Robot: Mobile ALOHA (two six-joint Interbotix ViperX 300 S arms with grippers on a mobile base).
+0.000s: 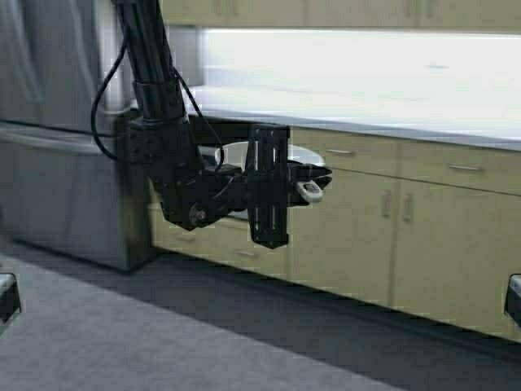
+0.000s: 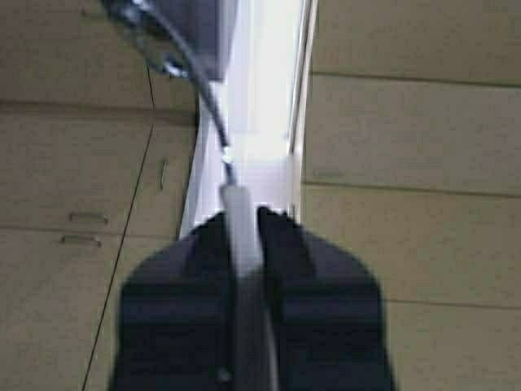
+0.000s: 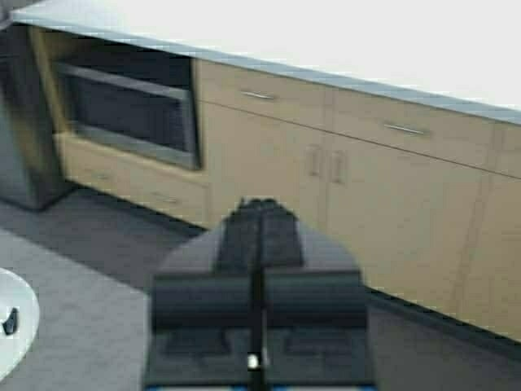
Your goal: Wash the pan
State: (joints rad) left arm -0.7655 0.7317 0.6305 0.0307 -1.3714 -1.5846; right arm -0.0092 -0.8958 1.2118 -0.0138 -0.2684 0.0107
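My left gripper (image 1: 303,184) is raised in front of the cabinets and is shut on the pan's cream-white handle (image 1: 311,191). The holed end of the handle sticks out past the fingers. The pan's white bowl (image 1: 236,152) shows partly behind the arm and the black wrist bracket. In the left wrist view the handle (image 2: 242,232) runs straight between the shut fingers of the left gripper (image 2: 242,216), and the pan's rim (image 2: 142,16) shows edge-on beyond. My right gripper (image 3: 259,208) is shut on nothing, high over the floor and pointing at the cabinets.
A stainless fridge (image 1: 49,122) stands at the left. A pale countertop (image 1: 366,106) runs over yellow cabinets (image 1: 423,228) with a built-in oven (image 3: 130,110). Grey carpet (image 1: 122,334) lies in front. A white round thing (image 3: 12,322) shows at the right wrist view's edge.
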